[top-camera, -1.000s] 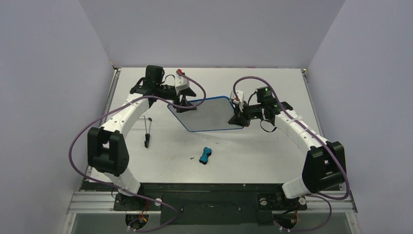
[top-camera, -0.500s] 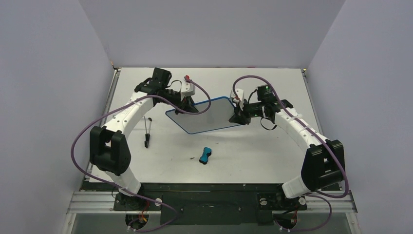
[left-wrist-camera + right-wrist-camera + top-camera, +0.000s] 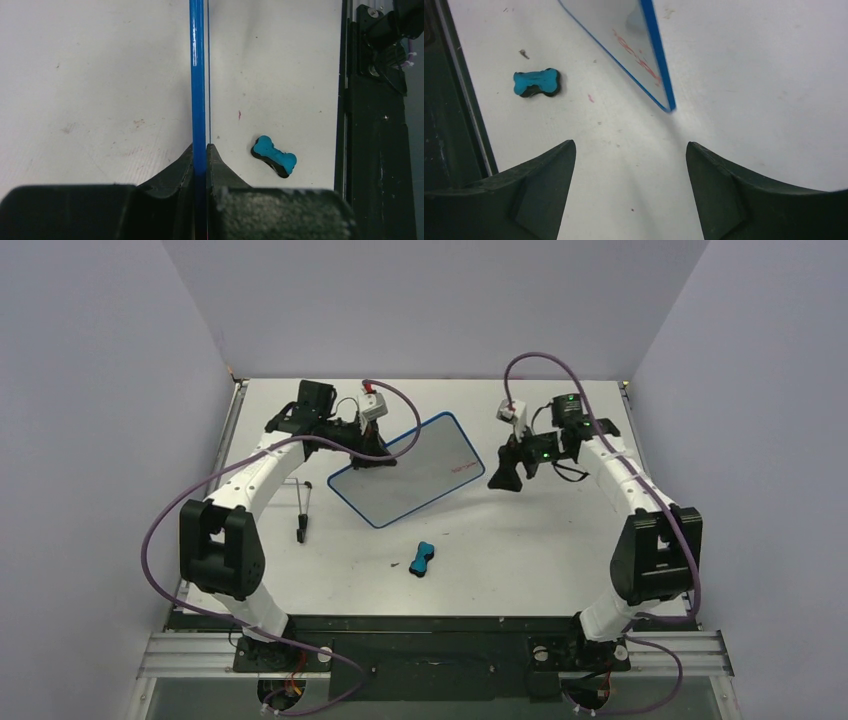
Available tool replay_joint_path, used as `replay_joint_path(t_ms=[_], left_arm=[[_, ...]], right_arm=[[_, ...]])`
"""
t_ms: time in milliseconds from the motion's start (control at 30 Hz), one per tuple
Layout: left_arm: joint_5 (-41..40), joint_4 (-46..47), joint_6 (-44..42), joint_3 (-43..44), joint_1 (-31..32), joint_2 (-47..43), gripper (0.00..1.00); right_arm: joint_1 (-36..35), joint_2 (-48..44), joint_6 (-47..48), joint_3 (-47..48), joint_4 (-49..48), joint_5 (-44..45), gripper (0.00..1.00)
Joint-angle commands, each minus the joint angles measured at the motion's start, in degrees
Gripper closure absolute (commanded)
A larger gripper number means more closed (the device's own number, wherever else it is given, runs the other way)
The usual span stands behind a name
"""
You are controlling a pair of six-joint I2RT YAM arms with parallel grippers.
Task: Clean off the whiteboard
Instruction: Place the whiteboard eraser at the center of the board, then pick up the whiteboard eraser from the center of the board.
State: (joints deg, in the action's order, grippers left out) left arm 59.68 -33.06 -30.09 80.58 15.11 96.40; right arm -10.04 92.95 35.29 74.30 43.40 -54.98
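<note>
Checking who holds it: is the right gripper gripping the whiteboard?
No, the right gripper is open, and the whiteboard hangs clear beyond its fingertips.

Open table [image 3: 540,530] right of eraser [image 3: 423,560]; whiteboard [image 3: 405,472] just beyond.

I log left arm [image 3: 255,472] and right arm [image 3: 615,480]: white link shells, black joint housings, purple cable [image 3: 540,354] trailing behind each claw [image 3: 630,145], black tapered fingers [image 3: 539,175] at its tip.

Robotics lab cell: plain lavender walls [image 3: 430,300] box in a white desk [image 3: 560,540], left arm [image 3: 262,470] and right arm [image 3: 625,490] bolted to an aluminium rail [image 3: 200,658].
</note>
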Motion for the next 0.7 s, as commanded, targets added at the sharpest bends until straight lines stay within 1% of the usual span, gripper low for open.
replay_joint_path(t_ms=[0, 100, 133, 167, 200, 233, 267, 300, 333, 367, 400, 433, 467, 500, 533, 567, 600, 633, 667], left_arm=[[0.37, 9.11, 5.16, -0.09, -2.22, -3.59, 1.0], [0.15, 10.68, 6.56, -0.67, -2.29, -3.76, 1.0], [0.16, 11.02, 7.66, -0.99, -2.33, -3.76, 1.0], [0.02, 11.82, 8.37, -1.06, -2.35, -3.76, 1.0], [-0.08, 12.07, 9.65, -1.13, -2.34, -3.65, 1.0], [-0.59, 12.52, 10.24, -1.08, -2.31, -3.62, 1.0], [-0.96, 12.68, 11.39, -0.89, -2.36, -3.49, 1.0], [-1.78, 12.91, 11.91, -0.88, -2.36, -3.45, 1.0], [-2.25, 13.01, 12.91, -0.86, -2.3, -3.44, 1.0], [-3.16, 13.19, 13.32, -0.97, -2.29, -3.47, 1.0], [-3.47, 13.46, 14.25, -1.09, -2.35, -3.69, 1.0], [-3.97, 13.55, 14.7, -1.53, -2.27, -3.77, 1.0], [-4.36, 13.77, 15.43, -1.81, -2.19, -4.23, 1.0], [-5.05, 13.74, 15.64, -2.42, -2.19, -4.52, 1.0], [-5.38, 13.73, 15.75, -2.78, -2.08, -5.05, 1.0], [-6.09, 13.73, 15.71, -3.49, -1.97, -5.37, 1.0], [-6.43, 13.72, 15.57, -3.8, -1.95, -5.97, 1.0], [-6.8, 13.68, 15.53, -4.25, -1.89, -6.27, 1.0], [-7.02, 13.65, 15.4, -4.4, -1.87, -6.65, 1.0]], right_arm=[[8.02, -4.16, 1.58, 7.17, 1.84, -4.41, 0.23], [10.86, -6.62, 5.58, 6.81, 2.07, -3.15, 0.22], [10.75, -8.13, 6.99, 5.28, 2.64, -2.79, 0.22], [10.57, -8.83, 11.32, 4.34, 3.4, -3.04, 0.22], [8.11, -10.2, 14.73, 2.05, 7.46, -4.24, 0.22], [6.57, -10.7, 26.85, -0.11, 10.86, -4.98, 0.2], [2.14, -11.37, 34.72, -1.26, 18.92, -4.84, 0.16], [-0.63, -11.51, 48.72, -3.7, 22.52, -3.33, 0.14], [-6.12, -11.46, 54.66, -4.81, 27.53, -2.17, 0.11], [-9.02, -11.2, 62.57, -6.53, 28.85, 0.37, 0.11], [-14.59, -10.28, 64.66, -6.93, 29.71, 1.88, 0.11], [-17.08, -9.65, 66.3, -6.81, 29.59, 4.53, 0.12], [-21.61, -7.94, 66.3, -6.37, 28.77, 5.5, 0.13], [-23.49, -7.03, 64.73, -5.33, 28.11, 7.04, 0.15], [-27.1, -5.15, 63.41, -4.66, 26.16, 7.67, 0.16], [-28.74, -4.23, 60.73, -3.39, 25.22, 9.4, 0.18], [-31.93, -2.41, 58.04, -2.85, 22.87, 10.4, 0.19], [-33.53, -1.54, 56.33, -1.88, 21.46, 12.9, 0.2], [-36.09, 0.15, 52.68, -1.44, 18.04, 14.3, 0.21]])
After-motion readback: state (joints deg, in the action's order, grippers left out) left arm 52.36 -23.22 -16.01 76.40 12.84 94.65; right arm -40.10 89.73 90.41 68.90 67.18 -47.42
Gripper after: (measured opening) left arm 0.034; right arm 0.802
